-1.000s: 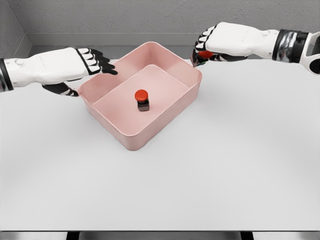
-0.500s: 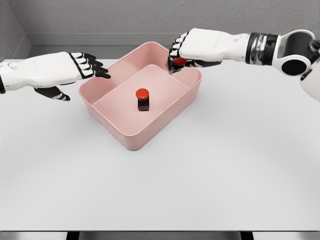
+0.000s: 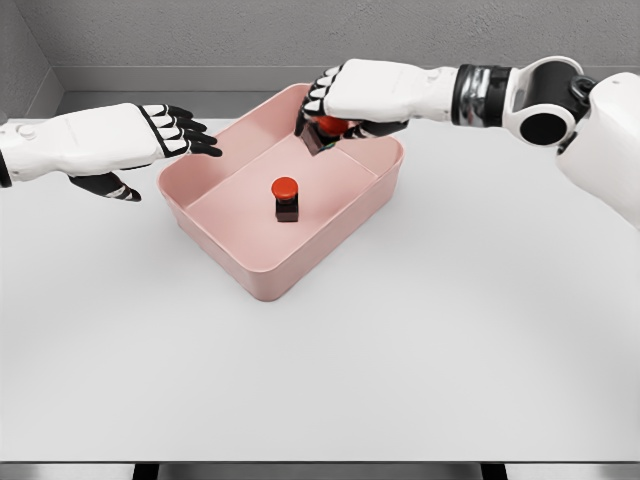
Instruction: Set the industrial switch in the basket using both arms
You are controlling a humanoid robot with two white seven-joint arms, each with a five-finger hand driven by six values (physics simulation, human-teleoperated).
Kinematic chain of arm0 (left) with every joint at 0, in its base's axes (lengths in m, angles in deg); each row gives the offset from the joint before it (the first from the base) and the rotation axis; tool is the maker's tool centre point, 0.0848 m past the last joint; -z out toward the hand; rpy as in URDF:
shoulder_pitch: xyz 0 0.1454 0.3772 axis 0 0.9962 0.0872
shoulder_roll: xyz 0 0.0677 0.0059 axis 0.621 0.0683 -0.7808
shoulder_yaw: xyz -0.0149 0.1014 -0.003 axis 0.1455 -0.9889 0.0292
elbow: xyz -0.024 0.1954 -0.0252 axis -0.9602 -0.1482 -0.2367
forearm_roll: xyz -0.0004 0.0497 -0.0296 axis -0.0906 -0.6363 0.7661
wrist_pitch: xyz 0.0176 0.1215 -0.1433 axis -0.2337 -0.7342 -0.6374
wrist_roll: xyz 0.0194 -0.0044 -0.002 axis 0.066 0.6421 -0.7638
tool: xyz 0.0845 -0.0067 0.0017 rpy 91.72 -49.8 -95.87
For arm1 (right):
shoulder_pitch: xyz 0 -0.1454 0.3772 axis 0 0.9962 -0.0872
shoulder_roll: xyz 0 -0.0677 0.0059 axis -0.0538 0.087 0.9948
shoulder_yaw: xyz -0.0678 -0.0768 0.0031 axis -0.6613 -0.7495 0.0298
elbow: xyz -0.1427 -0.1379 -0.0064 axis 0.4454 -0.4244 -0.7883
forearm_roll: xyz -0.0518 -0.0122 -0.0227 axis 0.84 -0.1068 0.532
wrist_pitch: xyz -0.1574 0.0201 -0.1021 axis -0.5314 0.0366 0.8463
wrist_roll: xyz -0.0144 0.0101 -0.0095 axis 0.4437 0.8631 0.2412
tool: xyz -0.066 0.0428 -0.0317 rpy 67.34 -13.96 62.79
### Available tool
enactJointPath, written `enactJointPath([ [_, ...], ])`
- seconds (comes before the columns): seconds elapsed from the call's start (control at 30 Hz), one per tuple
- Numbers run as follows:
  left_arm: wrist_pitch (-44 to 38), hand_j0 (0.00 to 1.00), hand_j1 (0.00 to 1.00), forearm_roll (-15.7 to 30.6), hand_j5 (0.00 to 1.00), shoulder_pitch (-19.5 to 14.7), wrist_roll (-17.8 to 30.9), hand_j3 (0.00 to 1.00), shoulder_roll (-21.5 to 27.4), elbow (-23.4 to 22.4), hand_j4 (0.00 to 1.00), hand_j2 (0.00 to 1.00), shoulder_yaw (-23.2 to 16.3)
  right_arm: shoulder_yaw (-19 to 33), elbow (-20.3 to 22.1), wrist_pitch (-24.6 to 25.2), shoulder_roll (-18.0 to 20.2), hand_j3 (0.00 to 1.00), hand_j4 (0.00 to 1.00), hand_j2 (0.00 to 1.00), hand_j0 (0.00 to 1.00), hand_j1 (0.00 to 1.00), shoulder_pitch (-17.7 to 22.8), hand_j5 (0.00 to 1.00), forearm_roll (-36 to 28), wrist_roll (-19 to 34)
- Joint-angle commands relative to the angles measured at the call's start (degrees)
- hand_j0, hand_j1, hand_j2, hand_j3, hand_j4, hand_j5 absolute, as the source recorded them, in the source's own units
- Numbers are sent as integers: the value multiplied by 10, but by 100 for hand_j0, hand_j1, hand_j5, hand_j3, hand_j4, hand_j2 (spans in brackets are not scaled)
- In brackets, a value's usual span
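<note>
right hand (image 3: 335, 110): over the basket's far corner, fingers curled around a second switch (image 3: 328, 128); it is held above the inside, so a release should drop it within the walls.
second switch: red cap showing under the palm, dark body below; off the basket floor, judged ready to be let go.
first switch (image 3: 285, 198): upright on the basket floor, near its middle, red cap up; already placed, nothing touches it.
basket (image 3: 262, 272): pink, open-topped, set cornerwise on the table's far half, so both arms can reach it from their own sides.
left hand (image 3: 150, 135): at the basket's left rim, fingers straight and slightly apart, holding nothing; whether the fingertips touch the rim cannot be told.
table (image 3: 420, 340): white; carries the basket.
step: judged to be the second drop, with the task close to done.
</note>
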Motion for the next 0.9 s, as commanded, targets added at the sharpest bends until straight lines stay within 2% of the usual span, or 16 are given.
enactJointPath([
  [0.0, -1, 100, 100, 3, 100, 0, 0, 100, 1, 0, 100, 100, 1, 2, -7, 1, -5, 100, 100, 100, 100, 100, 0, 100, -3, -2],
  [0.3, -1, 100, 100, 3, 100, 0, -1, 100, 1, 0, 100, 100, 1, 3, -14, 1, -4, 100, 100, 100, 100, 100, -7, 100, -3, -2],
  [0.4, -1, 100, 100, 3, 100, 0, -1, 100, 1, 0, 100, 100, 1, 21, -14, 1, 2, 100, 100, 100, 100, 100, -2, 100, -3, -3],
  [0.57, -1, 100, 100, 3, 100, 0, -1, 100, 1, 0, 100, 100, 1, 25, -18, 1, 69, 100, 100, 100, 100, 100, 20, 100, -9, -4],
  [0.87, -1, 100, 100, 2, 100, 0, 0, 100, -4, 0, 100, 100, 1, 51, -18, 1, 150, 100, 100, 100, 100, 100, 64, 100, -26, -26],
])
